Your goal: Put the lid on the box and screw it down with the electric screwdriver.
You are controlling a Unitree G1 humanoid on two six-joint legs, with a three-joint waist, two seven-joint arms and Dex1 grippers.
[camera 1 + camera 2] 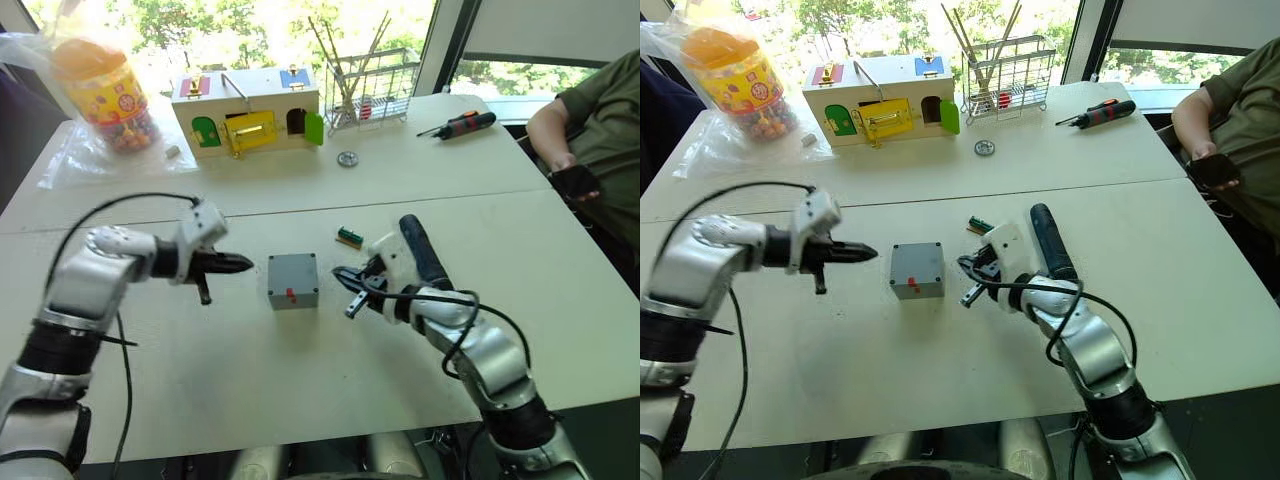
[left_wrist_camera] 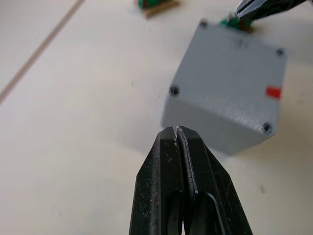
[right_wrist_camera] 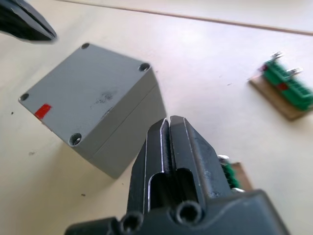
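Observation:
The small grey box (image 1: 293,281) stands mid-table with the grey lid (image 3: 93,88) lying flat on top of it. The lid has a screw hole at each corner and a red mark near one edge. My left gripper (image 1: 246,264) is shut and empty, its tip pointing at the box from a short way to the left. On the box's right, my right gripper (image 1: 342,273) is also shut and empty, with its tip close to the box. The black electric screwdriver (image 1: 422,250) lies on the table just beyond my right wrist.
A green terminal block (image 1: 349,236) lies behind the right gripper. At the back are a wooden box with coloured doors (image 1: 250,120), a wire basket (image 1: 372,88), a candy jar (image 1: 105,95), a red-and-black hand screwdriver (image 1: 460,125) and a round metal piece (image 1: 347,158). A person (image 1: 590,140) sits at the right.

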